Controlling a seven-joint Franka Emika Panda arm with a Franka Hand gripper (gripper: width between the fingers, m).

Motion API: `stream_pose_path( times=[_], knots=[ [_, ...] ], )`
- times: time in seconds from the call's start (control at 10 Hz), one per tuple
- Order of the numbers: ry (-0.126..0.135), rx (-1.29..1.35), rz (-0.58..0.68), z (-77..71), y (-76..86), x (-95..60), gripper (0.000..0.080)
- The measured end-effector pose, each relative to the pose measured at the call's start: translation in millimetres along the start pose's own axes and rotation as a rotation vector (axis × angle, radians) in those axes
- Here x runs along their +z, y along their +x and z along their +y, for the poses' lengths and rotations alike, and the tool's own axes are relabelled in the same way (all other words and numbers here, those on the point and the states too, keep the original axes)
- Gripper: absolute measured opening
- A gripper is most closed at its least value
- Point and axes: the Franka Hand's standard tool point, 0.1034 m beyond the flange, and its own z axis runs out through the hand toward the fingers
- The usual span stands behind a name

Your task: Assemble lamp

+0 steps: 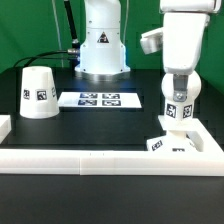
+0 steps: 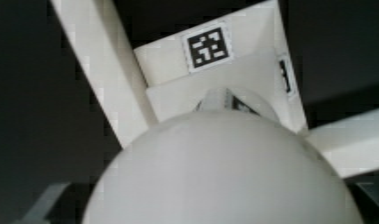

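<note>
The bulb [image 2: 212,170], clamped between the gripper's [image 1: 177,112] jaws, stands upright, round end up, in the base [image 1: 168,145].

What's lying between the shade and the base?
The marker board lies flat between the shade and the base; the exterior view shows it.
</note>
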Motion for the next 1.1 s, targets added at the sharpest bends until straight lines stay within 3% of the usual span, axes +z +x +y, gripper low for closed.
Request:
stream_pose_path(
  times=[1.1],
  knots=[
    [-0.009, 0.933, 0.007, 4.7, -1.6, -1.2, 0.0577]
  ],
)
